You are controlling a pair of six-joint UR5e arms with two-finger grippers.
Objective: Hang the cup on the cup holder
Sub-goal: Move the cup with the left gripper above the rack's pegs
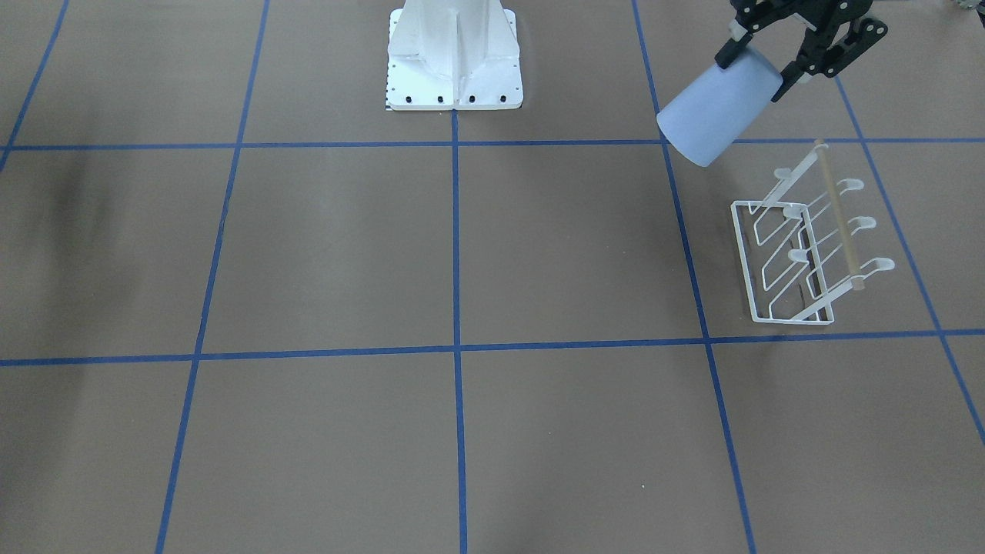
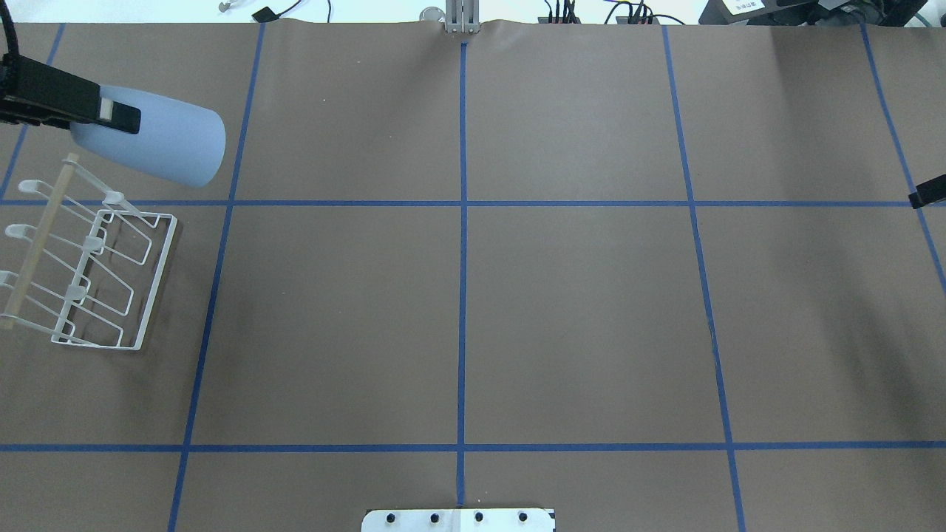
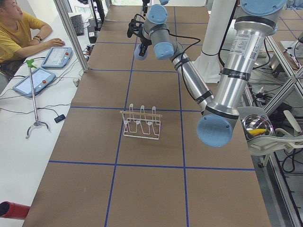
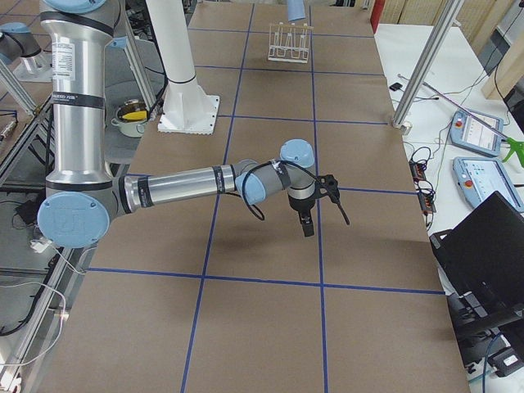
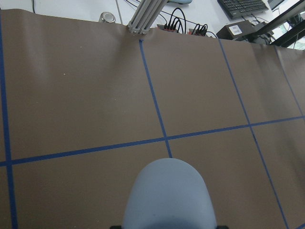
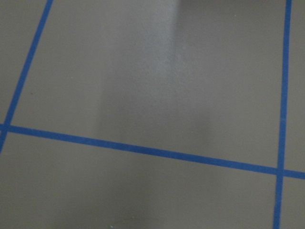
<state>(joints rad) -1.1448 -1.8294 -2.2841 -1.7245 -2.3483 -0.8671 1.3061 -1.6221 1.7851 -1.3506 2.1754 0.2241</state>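
Two grippers entered, then what lies beyond them. Entry one, left gripper: closed on the narrow base end of the cup, gripped across its wall. Entry two, cup: light blue, carried in the air, upside down at a slant, wide mouth turned toward the middle of the table and away from the gripper; touching nothing else. Entry three, rack: white wire, standing on the table near the cup and apart from it; six prongs, all bare, in two rows either side of a wooden rod. Just where the cup hangs relative to the rack cannot be told, as the views disagree. Entry four, right gripper: hanging over the table well apart from cup and rack; wide or narrow cannot be told. Step judged: carry and turn, hanging not yet begun. Hazards, judged: (1) the mouth faces off from the prongs, so a descent without re-aiming would land wall or rim on a rounded tip and shove or tip the light rack; (2) the rim may catch the rod on approach, same result; (3) the smooth tapered wall, held only at the base, may slip or swivel in the grip during the turn; (4) letting go before a prong sits well inside would drop the cup, which would likely roll away.
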